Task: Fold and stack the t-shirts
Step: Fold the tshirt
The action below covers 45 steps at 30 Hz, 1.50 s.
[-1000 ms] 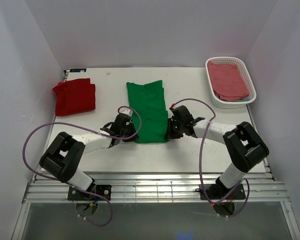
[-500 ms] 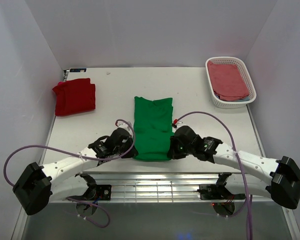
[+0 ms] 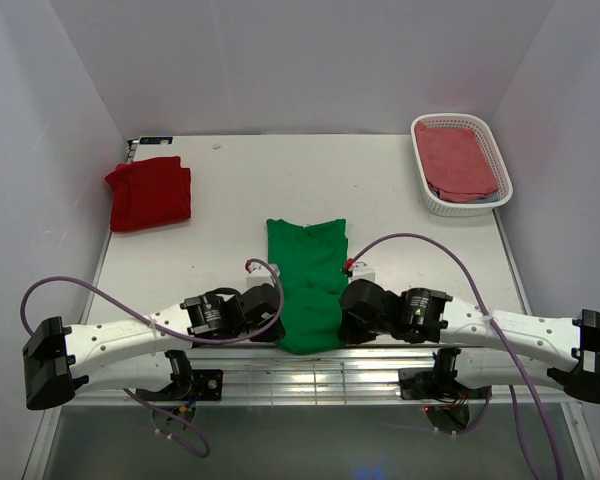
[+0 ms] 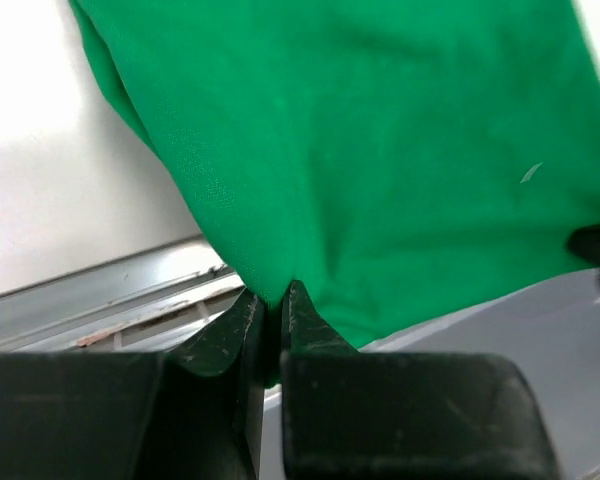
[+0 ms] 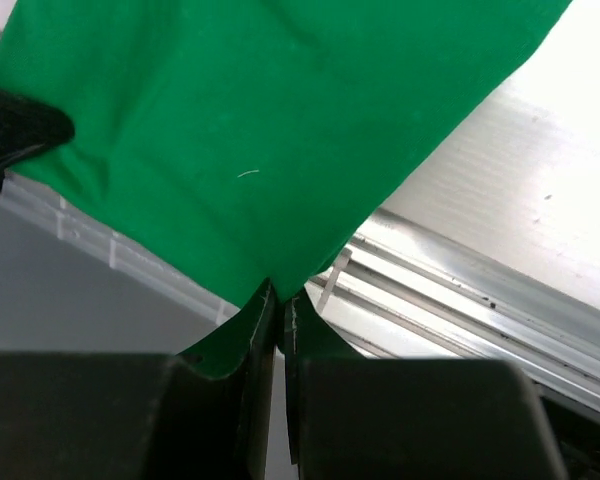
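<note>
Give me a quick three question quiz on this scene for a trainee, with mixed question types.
1. True or false: the left gripper and the right gripper are each shut on the green t-shirt.
2. Which edge of the table is the gripped end nearest? A near, B far, C left.
3. Fill in: the red t-shirt lies at the table's far ____ corner.
Key: 1 true; 2 A; 3 left.
</note>
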Tool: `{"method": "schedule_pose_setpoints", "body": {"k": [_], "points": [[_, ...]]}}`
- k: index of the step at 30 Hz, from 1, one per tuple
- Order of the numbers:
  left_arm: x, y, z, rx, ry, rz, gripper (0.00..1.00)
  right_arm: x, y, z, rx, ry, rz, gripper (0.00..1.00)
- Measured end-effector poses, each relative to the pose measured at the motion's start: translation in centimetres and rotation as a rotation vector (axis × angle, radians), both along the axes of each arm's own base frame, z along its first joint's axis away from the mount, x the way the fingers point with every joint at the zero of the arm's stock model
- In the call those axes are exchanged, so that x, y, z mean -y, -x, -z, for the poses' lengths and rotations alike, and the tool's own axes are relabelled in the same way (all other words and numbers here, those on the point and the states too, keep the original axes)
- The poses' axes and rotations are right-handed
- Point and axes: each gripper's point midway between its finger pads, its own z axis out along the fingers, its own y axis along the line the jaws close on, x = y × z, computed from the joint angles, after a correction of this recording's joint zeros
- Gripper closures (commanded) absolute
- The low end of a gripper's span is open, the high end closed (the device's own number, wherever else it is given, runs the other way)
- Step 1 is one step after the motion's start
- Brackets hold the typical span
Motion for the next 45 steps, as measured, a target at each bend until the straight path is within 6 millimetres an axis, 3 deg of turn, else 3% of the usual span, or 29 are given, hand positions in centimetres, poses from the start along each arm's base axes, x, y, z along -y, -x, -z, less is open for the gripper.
{"method": "schedule_pose_setpoints", "body": {"k": [6,11,15,25,35,45], "points": [[1.1,-3.5,-5.2,0.150,0.019,-0.084,1.00,-1.0,-2.8,-2.2,0.107,0.029,0.074,0.92],[0.9,-5.8,-6.8,0.250,-0.028,-0.142,1.00,-2.2,-5.7,-3.4,0.214,0.085,0.126,0.92],[-0.1,-7.2,-6.6,0.290,-0.073,-0.180,1.00,-2.3,-7.9,-4.0,0.284,0.125,0.168,0.92],[-0.4,-11.3,-6.4,0.364,-0.095,-0.257,1.00,-0.1,-14.0,-4.5,0.382,0.190,0.290,0.92],[-0.3,-15.2,-5.0,0.411,-0.142,-0.275,1.00,-1.9,-18.4,-3.4,0.423,0.255,0.228,0.92],[-1.7,-19.4,-2.4,0.384,-0.186,-0.324,1.00,-2.5,-22.1,-2.6,0.436,0.294,0.229,0.92]]}}
